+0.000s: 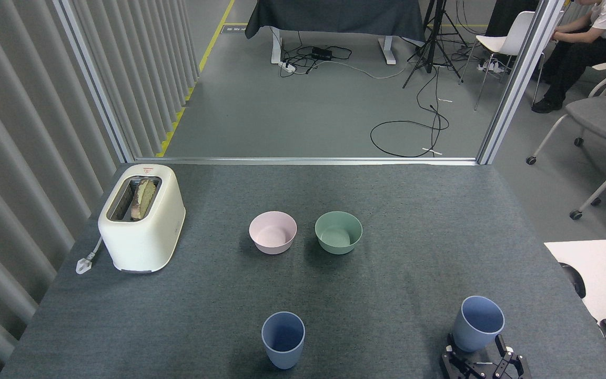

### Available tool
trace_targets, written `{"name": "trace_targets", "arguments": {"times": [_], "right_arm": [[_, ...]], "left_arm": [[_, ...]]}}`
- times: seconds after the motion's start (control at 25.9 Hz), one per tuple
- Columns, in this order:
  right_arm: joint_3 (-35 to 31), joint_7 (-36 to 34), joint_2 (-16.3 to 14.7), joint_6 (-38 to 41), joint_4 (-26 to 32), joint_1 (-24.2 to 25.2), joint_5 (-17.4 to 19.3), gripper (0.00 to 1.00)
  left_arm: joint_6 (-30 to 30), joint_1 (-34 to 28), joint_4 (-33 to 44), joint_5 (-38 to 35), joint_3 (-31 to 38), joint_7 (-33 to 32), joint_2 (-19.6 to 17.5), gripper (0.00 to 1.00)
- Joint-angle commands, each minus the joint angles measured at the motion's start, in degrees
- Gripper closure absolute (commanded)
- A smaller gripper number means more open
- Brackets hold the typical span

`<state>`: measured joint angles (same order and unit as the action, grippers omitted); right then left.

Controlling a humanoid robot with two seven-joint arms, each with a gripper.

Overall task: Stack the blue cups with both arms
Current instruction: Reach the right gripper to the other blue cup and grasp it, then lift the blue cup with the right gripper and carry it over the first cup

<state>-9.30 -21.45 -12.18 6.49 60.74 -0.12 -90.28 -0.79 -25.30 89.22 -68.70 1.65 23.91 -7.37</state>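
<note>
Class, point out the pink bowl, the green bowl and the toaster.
Pink bowl [273, 232], head view, inside of the bowl.
Green bowl [338, 232], head view, inside of the bowl.
Toaster [148, 231], head view, white side.

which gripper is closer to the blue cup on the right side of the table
The right gripper. It sits at the bottom edge of the view, its open fingers flanking the base of the right blue cup. The left gripper is not in view at all.

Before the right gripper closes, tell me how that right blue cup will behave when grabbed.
The right blue cup is empty and looks like thin plastic, so probably light and fairly stiff. It is tall with a narrower base, so a sideways nudge from the right gripper may tip it. Its smooth tapered wall could slip upward between the jaws.
</note>
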Motion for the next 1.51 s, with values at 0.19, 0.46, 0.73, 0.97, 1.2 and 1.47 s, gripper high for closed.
{"name": "trace_targets", "arguments": {"times": [0.19, 0.46, 0.73, 0.97, 1.2, 1.47], "right_arm": [[0.4, 0.5, 0.1, 0.2, -2.4, -3.0, -0.1, 0.00], [0.4, 0.5, 0.3, -0.2, -2.4, -3.0, -0.5, 0.25], [0.4, 0.6, 0.7, -1.0, 4.0, -2.2, -0.3, 0.34], [9.4, 5.5, 3.2, -1.3, 13.3, -4.6, -0.7, 0.34], [20.4, 8.1, 11.7, -3.0, 17.3, -5.2, -7.4, 0.33], [26.9, 9.0, 15.7, -3.0, 19.9, -2.3, -9.9, 0.32]], "left_arm": [[0.0, -0.1, 0.0, 0.1, 0.1, 0.1, 0.3, 0.01], [-0.1, -0.1, 0.3, 0.1, 0.2, 0.3, 0.5, 0.01], [0.0, -0.2, 0.5, 0.9, 0.8, 0.1, 0.6, 0.00], [0.0, -0.3, 0.6, 0.9, 0.7, 0.0, 1.8, 0.00], [0.0, -0.4, 0.5, 0.9, 0.5, 0.0, 1.8, 0.00], [0.0, -0.5, 0.2, 0.9, 0.5, 0.0, 1.8, 0.00]]}}
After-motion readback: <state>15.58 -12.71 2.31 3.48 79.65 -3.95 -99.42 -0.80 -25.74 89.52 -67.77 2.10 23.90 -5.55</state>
